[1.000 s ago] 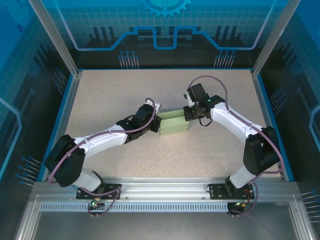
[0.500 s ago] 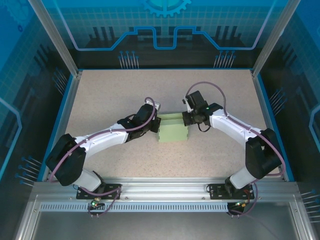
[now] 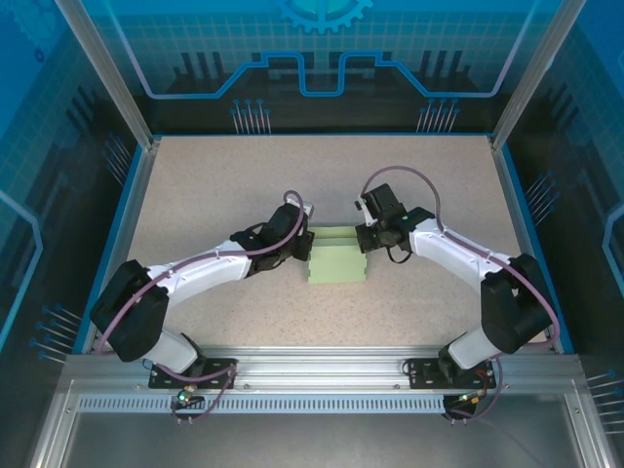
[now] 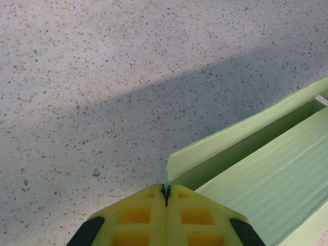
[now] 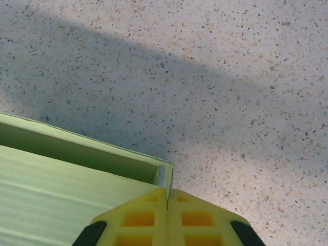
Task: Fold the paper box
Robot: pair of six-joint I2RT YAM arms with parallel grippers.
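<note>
The paper box [image 3: 337,258] is pale mint-green card, lying at the middle of the table between my two arms. My left gripper [image 3: 305,241] is shut on the box's left side wall [image 4: 215,146], its yellow fingers [image 4: 138,218] pinching the thin card edge. My right gripper [image 3: 364,237] is shut on the right side wall [image 5: 166,177], its yellow fingers [image 5: 197,218] pressed together on the card. In both wrist views the box's far wall stands upright, with a flat green panel [image 5: 56,197] lying in front of it.
The speckled beige tabletop [image 3: 244,175] stretches all round the box. A blue-edged rim [image 3: 132,214] and metal frame posts [image 3: 107,73] bound the workspace. Purple cables [image 3: 409,166] loop over both arms.
Both grippers have drawn the box toward the near side and lowered it; the right gripper shifted down. The box now lies more level. Both grips stayed shut.
</note>
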